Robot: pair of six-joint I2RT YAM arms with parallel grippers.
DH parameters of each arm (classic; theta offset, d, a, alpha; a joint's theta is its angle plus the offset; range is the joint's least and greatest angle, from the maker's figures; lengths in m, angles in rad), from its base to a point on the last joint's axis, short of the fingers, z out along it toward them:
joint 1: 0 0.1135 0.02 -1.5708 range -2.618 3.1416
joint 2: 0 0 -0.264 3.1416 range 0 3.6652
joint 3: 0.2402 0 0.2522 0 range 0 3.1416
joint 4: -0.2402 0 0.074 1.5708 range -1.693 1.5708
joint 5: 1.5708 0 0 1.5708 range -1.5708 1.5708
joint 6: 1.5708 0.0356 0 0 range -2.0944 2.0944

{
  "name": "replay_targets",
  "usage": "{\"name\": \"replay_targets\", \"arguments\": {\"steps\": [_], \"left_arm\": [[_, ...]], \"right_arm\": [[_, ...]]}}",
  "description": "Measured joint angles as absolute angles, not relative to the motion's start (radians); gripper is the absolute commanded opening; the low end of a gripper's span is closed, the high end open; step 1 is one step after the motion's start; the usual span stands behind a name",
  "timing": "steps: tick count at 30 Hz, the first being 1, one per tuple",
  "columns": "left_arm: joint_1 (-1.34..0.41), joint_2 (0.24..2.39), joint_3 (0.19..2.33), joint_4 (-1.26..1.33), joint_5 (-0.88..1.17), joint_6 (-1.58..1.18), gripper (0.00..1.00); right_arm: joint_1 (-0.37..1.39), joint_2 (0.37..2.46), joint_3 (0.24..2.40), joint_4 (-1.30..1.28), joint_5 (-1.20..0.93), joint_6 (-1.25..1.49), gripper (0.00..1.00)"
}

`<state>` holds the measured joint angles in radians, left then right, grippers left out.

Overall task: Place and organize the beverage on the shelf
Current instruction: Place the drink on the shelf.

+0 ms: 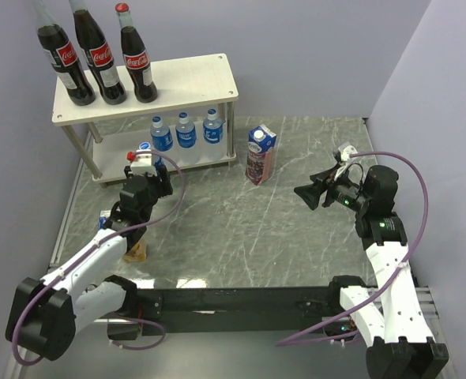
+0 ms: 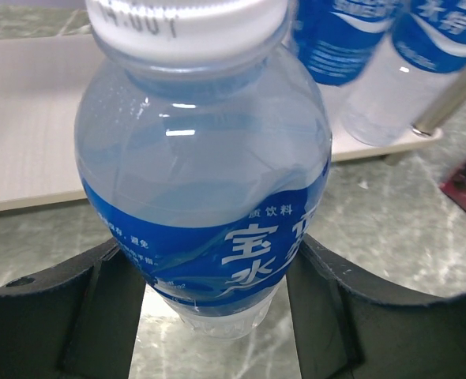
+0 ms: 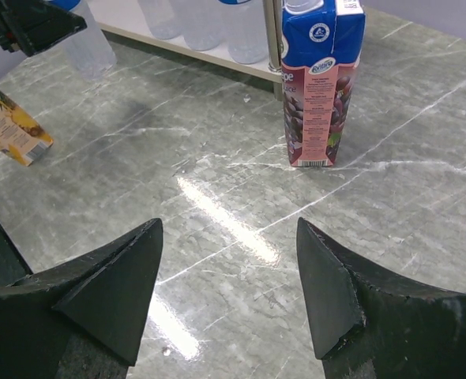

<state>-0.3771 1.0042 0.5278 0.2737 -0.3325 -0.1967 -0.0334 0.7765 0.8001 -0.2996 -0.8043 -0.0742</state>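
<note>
Three cola bottles (image 1: 101, 55) stand on the top board of the shelf (image 1: 193, 79). Three water bottles (image 1: 186, 129) are lined up on its lower board. My left gripper (image 1: 144, 163) is shut on a fourth water bottle (image 2: 209, 174), blue-labelled with a white cap, gripping it at the label just in front of the lower board (image 2: 28, 134). The purple juice carton (image 1: 260, 154) stands upright on the table right of the shelf, also in the right wrist view (image 3: 320, 79). The yellow carton (image 1: 136, 251) stands under my left arm. My right gripper (image 1: 308, 193) (image 3: 229, 292) is open and holds nothing, well short of the purple carton.
The grey marble table (image 1: 241, 237) has walls on the left, back and right. The shelf's metal leg (image 3: 272, 31) stands beside the purple carton. The left arm (image 1: 99, 253) stretches over the yellow carton (image 3: 12, 126).
</note>
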Motion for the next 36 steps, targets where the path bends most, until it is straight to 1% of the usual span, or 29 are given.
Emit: {"name": "replay_targets", "arguments": {"steps": [19,36], "left_arm": [[-0.206,1.137,0.590,0.381,-0.250,-0.147,0.00],[-0.080,1.236,0.657,0.400,-0.110,-0.112,0.00]], "right_arm": [[-0.033,0.776,0.800,-0.299,-0.806,-0.075,0.75],[-0.033,0.776,0.800,-0.299,-0.806,-0.075,0.75]]}}
